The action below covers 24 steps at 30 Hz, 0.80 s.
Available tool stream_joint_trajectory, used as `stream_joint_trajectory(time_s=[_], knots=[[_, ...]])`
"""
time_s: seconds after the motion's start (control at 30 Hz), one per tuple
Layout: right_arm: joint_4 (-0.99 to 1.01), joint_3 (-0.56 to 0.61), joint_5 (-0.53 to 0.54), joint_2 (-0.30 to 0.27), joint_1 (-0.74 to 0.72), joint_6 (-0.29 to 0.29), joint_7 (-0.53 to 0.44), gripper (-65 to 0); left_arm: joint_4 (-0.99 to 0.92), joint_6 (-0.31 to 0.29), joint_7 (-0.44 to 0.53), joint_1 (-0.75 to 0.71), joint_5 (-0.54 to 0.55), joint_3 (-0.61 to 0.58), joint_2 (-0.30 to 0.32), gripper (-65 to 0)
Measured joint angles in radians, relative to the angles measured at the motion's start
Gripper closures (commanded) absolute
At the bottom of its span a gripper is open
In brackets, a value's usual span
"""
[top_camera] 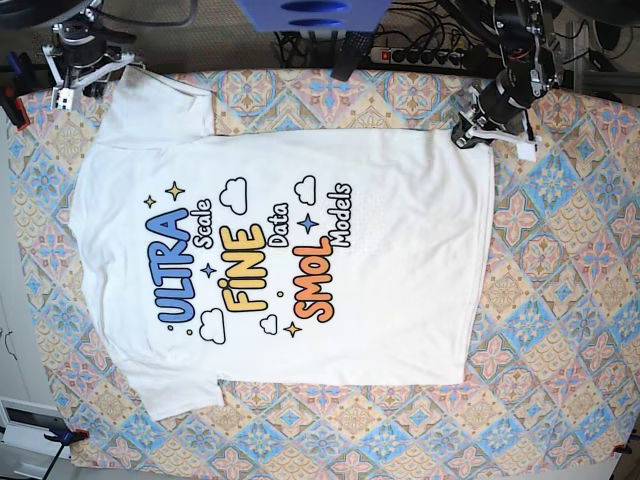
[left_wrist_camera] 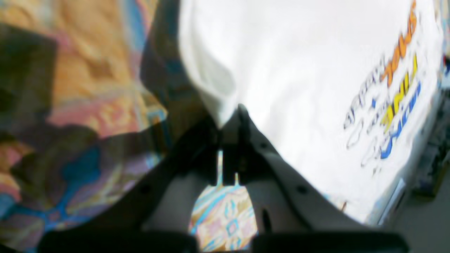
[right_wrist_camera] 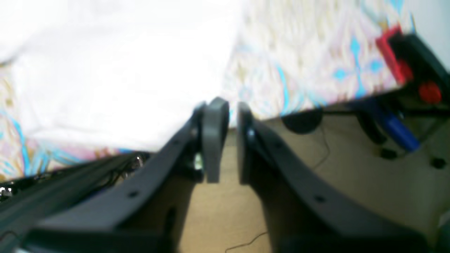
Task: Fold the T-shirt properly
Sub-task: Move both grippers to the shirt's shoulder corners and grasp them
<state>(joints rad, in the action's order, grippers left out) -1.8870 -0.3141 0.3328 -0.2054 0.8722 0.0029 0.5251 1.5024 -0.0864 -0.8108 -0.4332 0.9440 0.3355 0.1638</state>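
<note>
Pinched a hem corner of the T-shirt [left_wrist_camera: 299, 70] with the left gripper [left_wrist_camera: 237, 116], its 2 fingers pressed together on the white cloth right at the tips. Showed a fold of lifted fabric just to the left of those tips in the wrist view, and the rest of the shirt spread away ahead and to the right. Carried the printed words far off to the right of the tips, blurred there.

Seen from the base view: T-shirt [top_camera: 400, 280] laid flat and print-up on the patterned tablecloth [top_camera: 560, 300], with "ULTRA", "FINE" and "SMOL" in blue, yellow and orange, and both sleeves at the end well away from the left gripper [top_camera: 465, 130]. Met the shirt at its far hem corner, at the cloth's edge.

Held the right gripper [right_wrist_camera: 228, 109] with its 2 fingers slightly parted, a narrow gap between them and nothing in it. Hung at the table's edge, with bare floor below the tips. Had the T-shirt [right_wrist_camera: 123, 70] ahead and to the left of the tips, near but not clearly touching; too blurred to tell more. Had the tablecloth [right_wrist_camera: 316, 63] ahead and to the right, and a red and black clamp-like piece [right_wrist_camera: 404, 59] farther right at the table edge.
</note>
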Motion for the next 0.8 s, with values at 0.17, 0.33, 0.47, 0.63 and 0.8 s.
stream_joint_trajectory(time_s=[0.17, 0.33, 0.47, 0.63, 0.8], knots=[[0.005, -0.001, -0.001, 0.006, 0.012, -0.003, 0.029, -20.2, 0.000, 0.000, 0.007, 0.000, -0.001, 0.000, 0.002, 0.0], [0.004, -0.001, 0.003, -0.001, -0.043, 0.000, 0.027, -26.4, 0.000, -0.001, 0.014, -0.019, 0.000, 0.001, 0.003, 0.0], [0.010, -0.001, 0.052, 0.006, -0.068, -0.008, 0.115, -27.6, 0.000, -0.001, 0.014, -0.019, 0.000, 0.001, 0.005, 0.0], [0.031, -0.002, 0.170, 0.003, -0.169, 0.000, 0.153, -27.6, 0.000, -0.001, 0.006, -0.019, 0.000, 0.000, 0.014, 0.0], [0.105, -0.002, 0.192, 0.005, -0.202, -0.011, 0.173, -28.3, 0.000, -0.005, 0.008, -0.019, 0.000, 0.001, 0.024, 0.0]])
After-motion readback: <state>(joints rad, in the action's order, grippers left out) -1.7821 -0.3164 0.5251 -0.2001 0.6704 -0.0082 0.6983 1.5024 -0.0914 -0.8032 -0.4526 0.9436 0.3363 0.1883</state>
